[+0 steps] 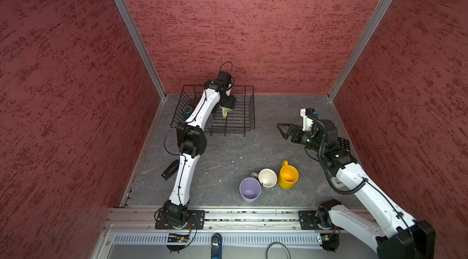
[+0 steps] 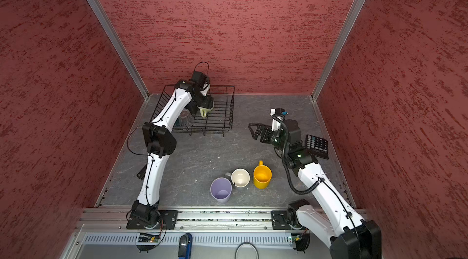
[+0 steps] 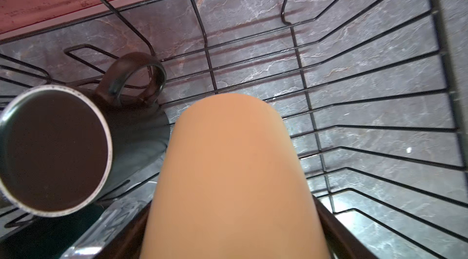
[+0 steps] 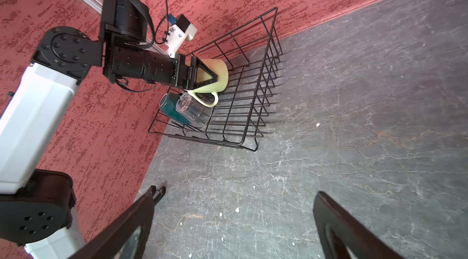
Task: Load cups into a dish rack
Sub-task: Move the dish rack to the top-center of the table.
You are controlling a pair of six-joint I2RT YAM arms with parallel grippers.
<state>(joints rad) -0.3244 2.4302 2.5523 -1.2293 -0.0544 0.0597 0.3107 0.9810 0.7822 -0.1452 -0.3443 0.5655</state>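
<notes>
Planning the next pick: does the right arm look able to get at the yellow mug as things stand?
Probably yes. The right end effector is open and empty, the yellow mug stands upright nearby with nothing between them; only the grey mug sits close beside it.

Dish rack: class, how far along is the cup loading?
Done: teal mug, clear glass and black mug sit in the dish rack. In hand: left gripper holds the pale green mug over its floor. Left: lilac tumbler, grey mug, yellow mug on the table; right gripper open, empty.
</notes>
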